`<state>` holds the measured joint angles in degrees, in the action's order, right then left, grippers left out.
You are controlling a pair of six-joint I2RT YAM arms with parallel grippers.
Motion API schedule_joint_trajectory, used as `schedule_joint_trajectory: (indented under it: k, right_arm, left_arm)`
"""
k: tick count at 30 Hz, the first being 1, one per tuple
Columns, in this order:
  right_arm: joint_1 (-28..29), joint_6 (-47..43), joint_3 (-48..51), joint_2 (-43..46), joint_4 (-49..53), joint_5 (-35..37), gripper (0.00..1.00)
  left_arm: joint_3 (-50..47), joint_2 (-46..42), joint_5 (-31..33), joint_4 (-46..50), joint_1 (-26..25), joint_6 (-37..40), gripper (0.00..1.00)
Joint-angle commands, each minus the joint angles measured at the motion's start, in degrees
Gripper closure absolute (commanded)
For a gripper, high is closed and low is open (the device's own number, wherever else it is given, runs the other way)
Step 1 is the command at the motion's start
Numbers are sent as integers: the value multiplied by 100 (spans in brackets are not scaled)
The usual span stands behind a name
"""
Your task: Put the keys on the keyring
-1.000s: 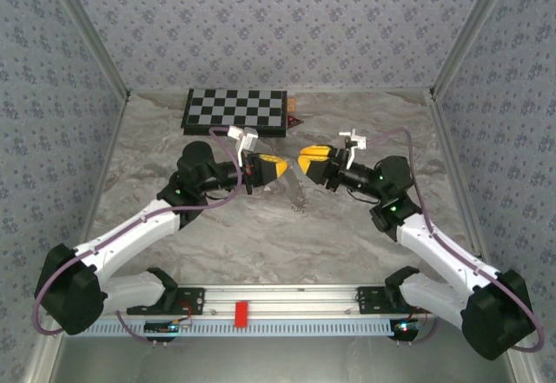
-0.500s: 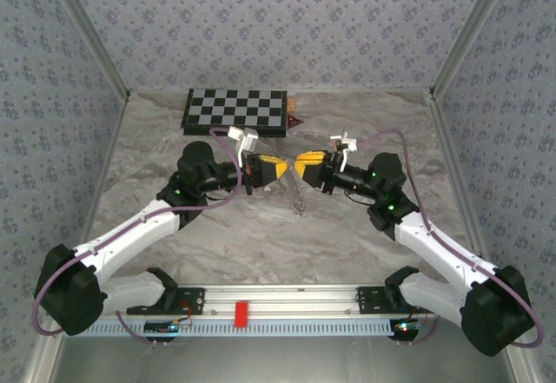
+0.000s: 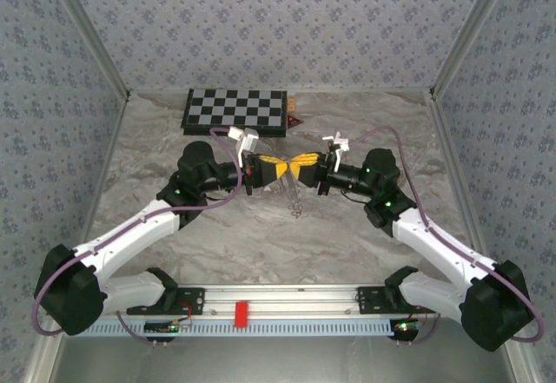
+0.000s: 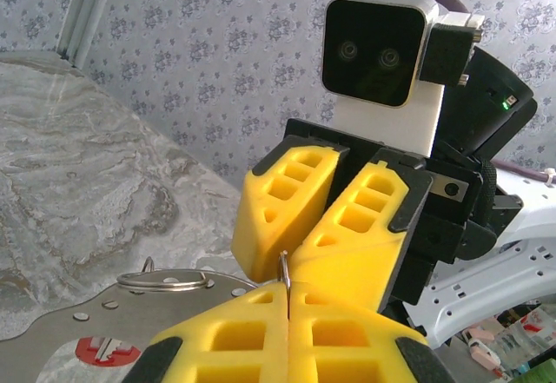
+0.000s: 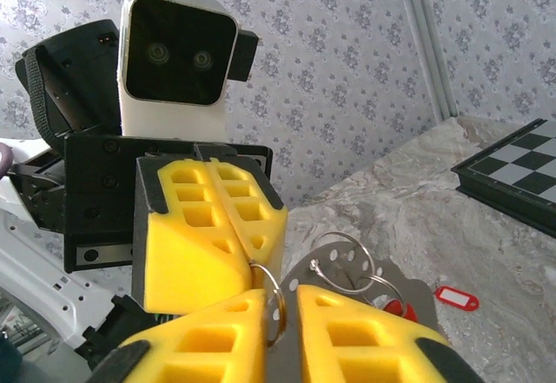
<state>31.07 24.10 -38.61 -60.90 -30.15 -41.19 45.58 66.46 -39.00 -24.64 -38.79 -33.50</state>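
Grey marbled sheeting covers your table (image 3: 287, 244), and blue-grey flowered wallpaper (image 3: 278, 27) closes it in on three sides, with a folded chessboard (image 3: 234, 110) lying at the far edge. Your two arms meet tip to tip above the middle of the table. The left gripper (image 3: 283, 168) has its yellow fingers pressed flat together on the keyring (image 5: 278, 303), whose thin silvery edge pokes up out of the seam between them. The right gripper (image 3: 297, 164) has its fingers a narrow gap apart with the same ring standing in that gap; you cannot tell whether they pinch it. The keyring is a bright double-wound wire loop, held on edge. Just beyond the fingertips hangs a flat grey metal plate (image 4: 52, 326) with small holes and more wire loops, and a red key (image 4: 106, 349) tag lies on the table beyond it.
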Motion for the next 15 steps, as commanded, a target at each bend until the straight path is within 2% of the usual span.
schedule_joint_trajectory:
  k: [1,3,11,15]
  right_arm:
    - [48,-99,-243,-40,54,-128,91]
    - [55,-96,-259,-54,46,-154,100]
    - [135,-54,-256,-79,-22,-179,100]
    - [168,-32,-252,-108,-75,-170,100]
  left_arm:
    - [308,-36,-107,-160,-33,107,100]
    - [301,-35,-103,-162,-30,110,100]
    - [267,93,-258,-352,-67,14,100]
    - [285,137,-257,-385,-104,10,92]
